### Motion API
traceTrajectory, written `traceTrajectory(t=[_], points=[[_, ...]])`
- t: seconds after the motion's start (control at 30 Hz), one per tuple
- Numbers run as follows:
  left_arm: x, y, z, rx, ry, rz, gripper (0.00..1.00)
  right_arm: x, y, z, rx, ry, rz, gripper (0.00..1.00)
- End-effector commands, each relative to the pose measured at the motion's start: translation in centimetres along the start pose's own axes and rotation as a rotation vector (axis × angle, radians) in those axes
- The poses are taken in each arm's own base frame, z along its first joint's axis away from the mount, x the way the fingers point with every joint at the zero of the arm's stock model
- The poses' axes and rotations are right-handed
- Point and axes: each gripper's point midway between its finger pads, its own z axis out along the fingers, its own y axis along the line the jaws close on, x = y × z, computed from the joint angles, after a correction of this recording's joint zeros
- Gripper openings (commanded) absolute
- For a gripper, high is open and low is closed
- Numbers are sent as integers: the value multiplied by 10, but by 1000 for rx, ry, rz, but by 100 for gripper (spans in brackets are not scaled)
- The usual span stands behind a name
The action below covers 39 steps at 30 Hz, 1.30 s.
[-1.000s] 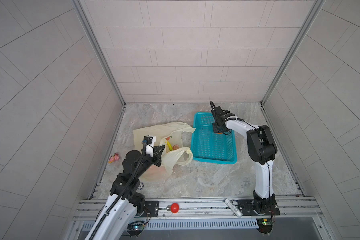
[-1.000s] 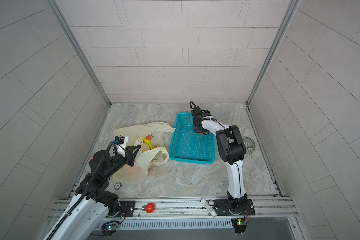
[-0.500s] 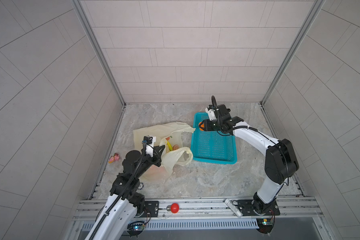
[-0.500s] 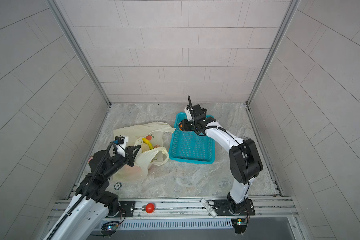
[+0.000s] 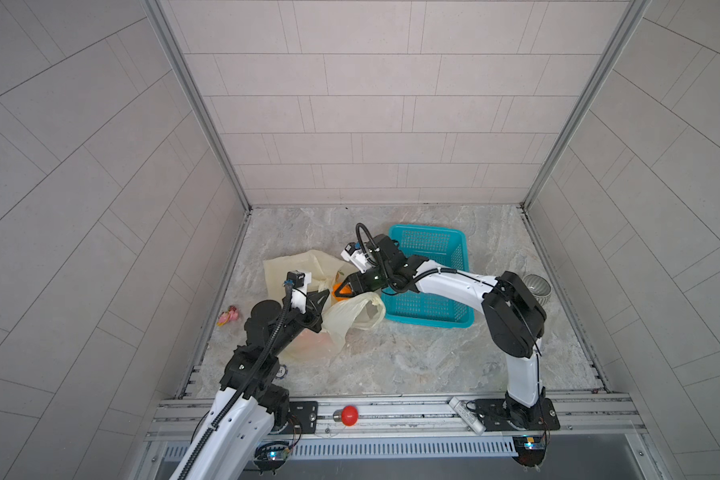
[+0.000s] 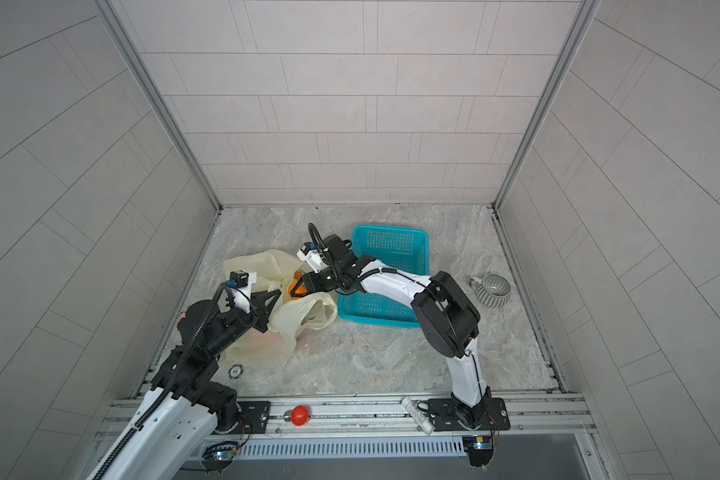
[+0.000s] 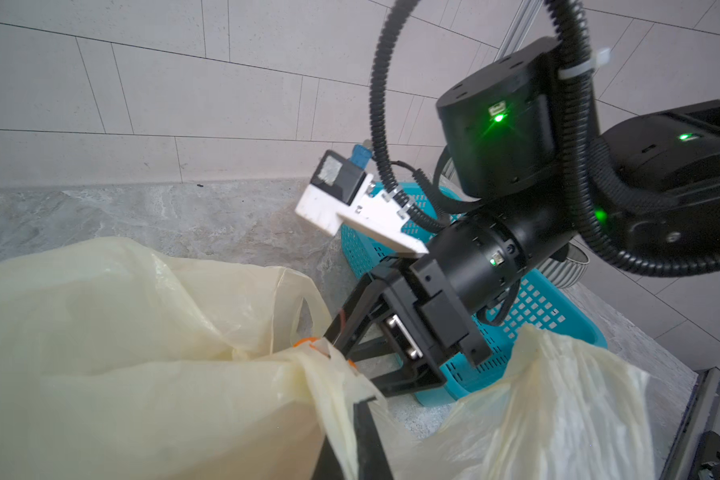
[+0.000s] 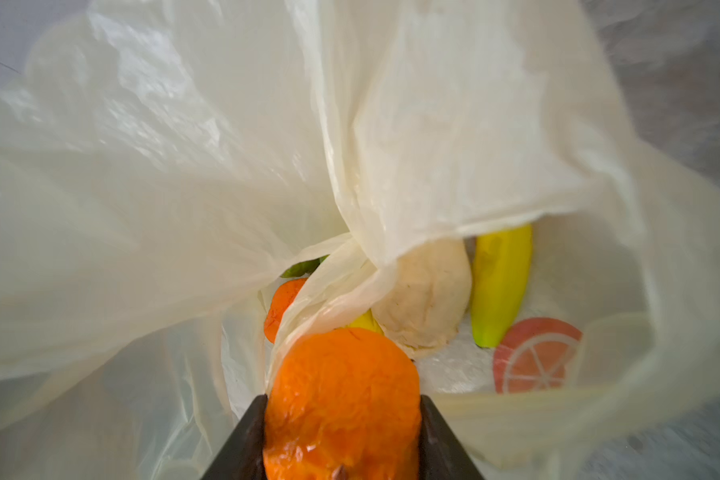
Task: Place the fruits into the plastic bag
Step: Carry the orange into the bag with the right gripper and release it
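Note:
The cream-yellow plastic bag [image 5: 285, 270] [image 6: 250, 264] lies left of the basket, mouth open toward it. My left gripper [image 5: 317, 302] [image 6: 267, 300] [image 7: 356, 409] is shut on a bunched bag handle, holding the mouth up. My right gripper [image 5: 341, 289] [image 6: 297, 287] [image 8: 341, 409] is shut on an orange fruit [image 8: 341, 390] [image 5: 341, 292], just at the bag's mouth. In the right wrist view a yellow banana [image 8: 501, 282], a beige round fruit [image 8: 427, 303], another orange fruit [image 8: 282, 307] and a sliver of green fruit [image 8: 302, 268] lie inside the bag [image 8: 184, 166].
A teal mesh basket [image 5: 458, 245] [image 6: 391, 230] stands right of the bag, under my right forearm. A striped grey mug [image 6: 491, 291] sits by the right wall. A small pink toy [image 5: 228, 314] lies at the left wall, a red button [image 5: 348, 414] on the front rail.
My right arm has swung left from the far end of the basket to the bag's mouth, carrying the orange fruit. The left arm has stayed put, but the bag's far flap has been pushed left.

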Motion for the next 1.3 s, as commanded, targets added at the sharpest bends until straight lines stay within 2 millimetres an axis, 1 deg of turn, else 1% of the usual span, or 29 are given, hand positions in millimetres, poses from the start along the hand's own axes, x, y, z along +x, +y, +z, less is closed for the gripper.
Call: traceTrajectory(t=[0.0,0.2,0.23,0.3,0.37,0.47,0.53,0.57,0.63,0.77,0.87,0.97,1.03,1.13,1.2,1.27], points=[[-1,1,-1,-6,-7,13,0,-3,25,4,-62,16,-32,37],[-2,1,-2,-6,-13,15,0,-4,24,-8,-53,0,-42,37],[-2,1,-2,-6,-14,16,0,-4,21,-11,-43,-5,-39,37],[-3,1,-3,-7,-18,17,0,-8,8,-22,13,-37,-28,38],[-3,0,-3,-5,-17,17,0,-16,-12,-40,100,-86,-15,38],[-2,1,-3,-8,-15,16,0,-30,-44,-77,266,-180,-3,38],[-2,1,-2,-9,-14,17,0,-37,-57,-102,350,-233,-2,38],[-1,1,-2,-8,-11,16,0,-39,-59,-112,375,-250,-9,38],[-1,2,-1,-9,-9,15,0,-41,-57,-126,394,-272,-30,38],[-1,2,-2,-10,-10,17,0,-38,-45,-138,387,-282,-77,38],[-1,2,-1,-12,-7,16,0,-34,-32,-139,338,-280,-100,39],[0,2,-1,-12,-3,15,0,-26,-13,-130,268,-251,-160,39],[1,2,0,-11,0,14,0,-16,1,-120,217,-203,-196,38],[1,2,0,-11,2,14,0,4,20,-101,133,-114,-235,39],[1,2,0,-10,2,14,0,15,26,-88,104,-67,-249,39],[1,2,0,-11,2,14,0,19,27,-76,84,-38,-242,39]])
